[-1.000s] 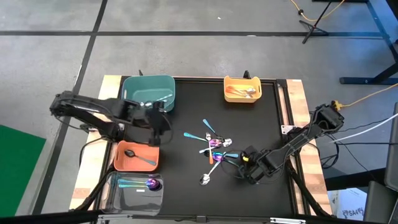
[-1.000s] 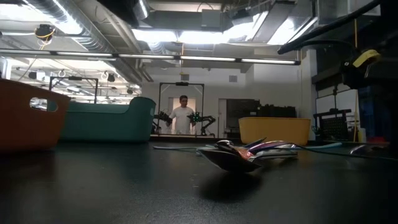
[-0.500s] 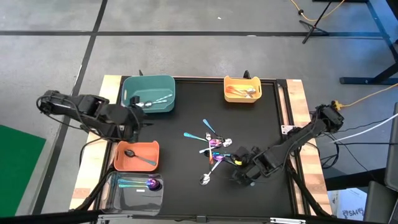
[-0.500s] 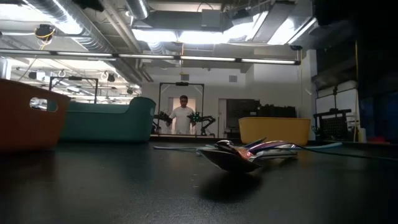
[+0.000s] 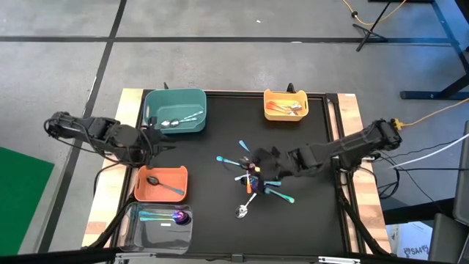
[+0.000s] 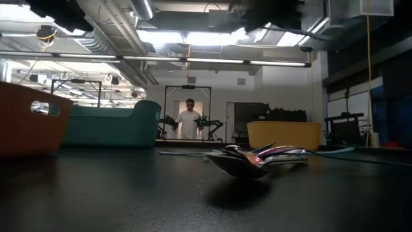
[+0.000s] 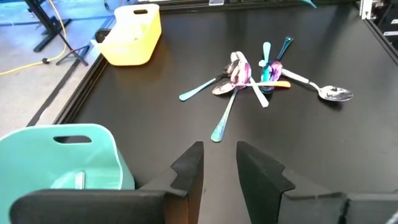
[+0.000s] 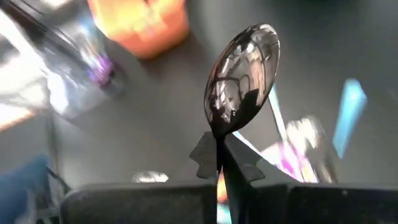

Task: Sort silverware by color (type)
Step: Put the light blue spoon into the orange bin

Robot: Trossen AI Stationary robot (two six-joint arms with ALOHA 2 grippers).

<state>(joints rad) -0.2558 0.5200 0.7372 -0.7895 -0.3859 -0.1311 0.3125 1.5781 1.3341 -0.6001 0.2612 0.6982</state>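
so, from left to right across the table:
left gripper (image 5: 146, 139): just inside the table's left edge, between the teal bin and the orange bin, fingers (image 7: 189, 167) parted with nothing between them.
clear bin (image 5: 146, 231): near left corner, a teal spoon and a purple one lying inside.
orange bin (image 5: 176, 174): just beyond the clear one, one black spoon (image 5: 163, 185) in it.
teal bin (image 5: 192, 97): far left, a few silver spoons (image 5: 176, 121) inside.
loose pile (image 5: 254, 172): middle of the black mat, teal, purple-rainbow and orange-copper spoons crossed over each other; a teal one (image 5: 230, 160) sticks out to the left.
silver spoon (image 5: 242, 212): alone on the mat, just nearer than the pile.
yellow bin (image 5: 272, 96): far side, right of the teal bin, orange-copper spoons (image 5: 284, 109) in it.
right gripper (image 5: 258, 163): stretched in from the right, over the pile, fingers clamped on the handle of a dark shiny spoon (image 8: 242, 78) held bowl-up above the mat.
person (image 6: 189, 120): standing far back in the room.
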